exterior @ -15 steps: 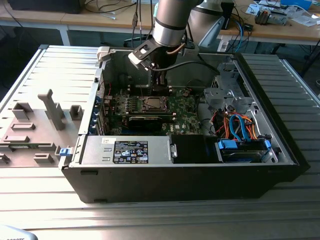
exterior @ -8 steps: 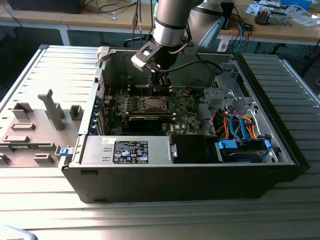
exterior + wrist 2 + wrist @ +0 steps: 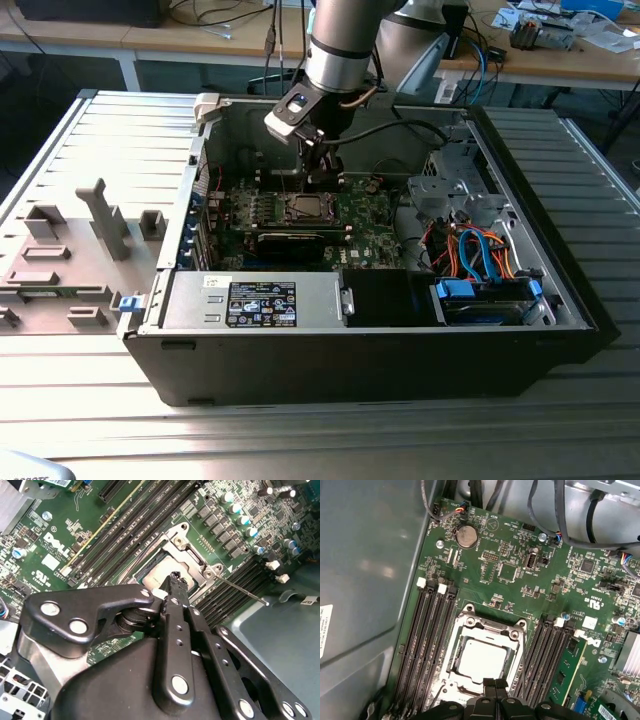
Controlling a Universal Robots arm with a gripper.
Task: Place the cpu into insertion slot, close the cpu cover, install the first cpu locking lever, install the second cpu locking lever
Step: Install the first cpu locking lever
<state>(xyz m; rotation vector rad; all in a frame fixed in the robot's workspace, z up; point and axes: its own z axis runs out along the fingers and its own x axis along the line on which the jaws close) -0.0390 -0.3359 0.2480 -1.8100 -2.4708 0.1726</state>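
Slatted metal surface point(image 3: 300, 440) carrying an open computer case point(image 3: 400, 370), upper side uncovered. Reaching down into it from above, the grey robot arm point(image 3: 340, 45). Flat on the case floor, a green motherboard point(image 3: 505, 550) with rows of long black memory slots point(image 3: 427, 645) on two sides of the socket. Poised close over that socket in both wrist views, the black gripper point(image 3: 495, 682) point(image 3: 175, 577). Near the board's middle, the insertion slot point(image 3: 454, 656), silvery-rimmed. Lying flat on top of it, the cpu cover point(image 3: 492, 627), chip visible through its window. Seated inside the slot, the cpu point(image 3: 482, 662), grey metal top up. Jutting from one corner of the socket frame across the black slots, a thin metal lever point(image 3: 240, 587). Gripper's fingers point(image 3: 490, 684) pressed together tip to tip, gripping nothing, right above the cpu's edge; contact impossible to tell.
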